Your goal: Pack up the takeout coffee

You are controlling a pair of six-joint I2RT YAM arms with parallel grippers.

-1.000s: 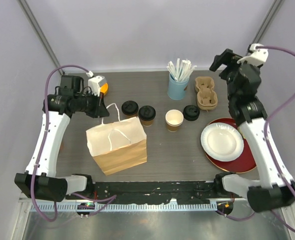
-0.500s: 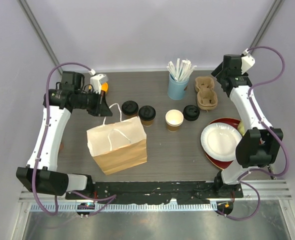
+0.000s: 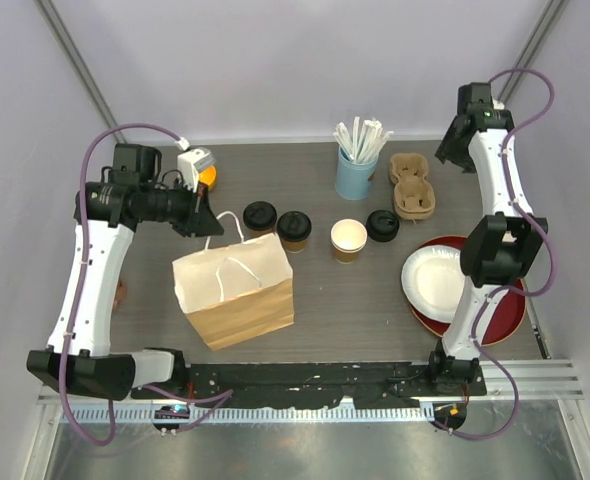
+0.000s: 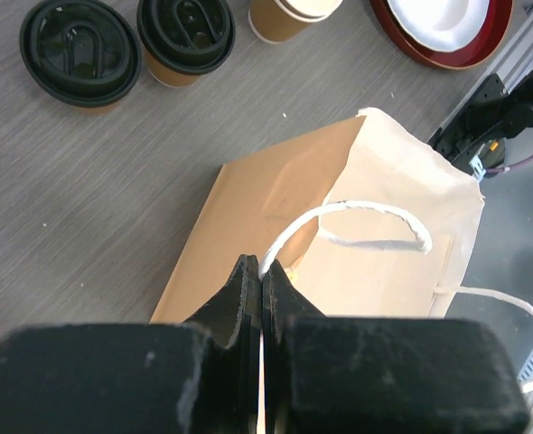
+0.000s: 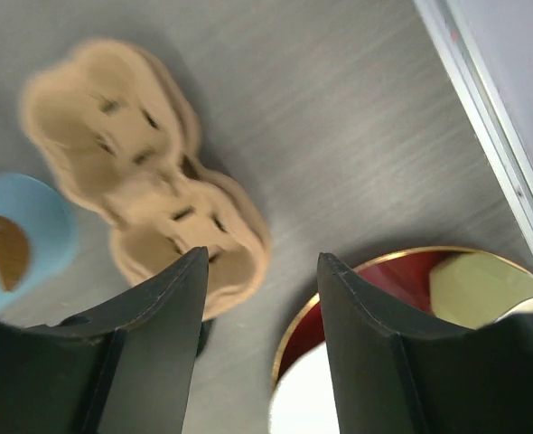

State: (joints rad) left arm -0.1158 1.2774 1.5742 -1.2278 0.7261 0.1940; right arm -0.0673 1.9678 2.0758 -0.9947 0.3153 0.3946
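Note:
Two lidded takeout coffee cups [image 3: 260, 217] [image 3: 294, 229] stand side by side behind the paper bag [image 3: 237, 291]; the left wrist view shows them as well [image 4: 81, 51] [image 4: 185, 32]. An open kraft cup [image 3: 348, 240] stands to their right, with a loose black lid [image 3: 382, 225] beyond it. My left gripper [image 3: 201, 216] is shut on the bag's white string handle [image 4: 348, 212], at the bag's back left corner. My right gripper [image 3: 451, 152] hangs open and holds nothing at the back right, above the cardboard cup carrier [image 5: 144, 172].
A light-blue cup of wrapped straws [image 3: 357, 170] stands at the back next to the carrier [image 3: 412, 187]. A white plate [image 3: 443, 284] lies on a red plate [image 3: 500, 322] at the right. An orange object [image 3: 208, 177] sits behind the left gripper.
The right arm has moved down toward the back right corner, and its jaws have narrowed. The left gripper keeps its hold on the bag handle and has barely shifted.

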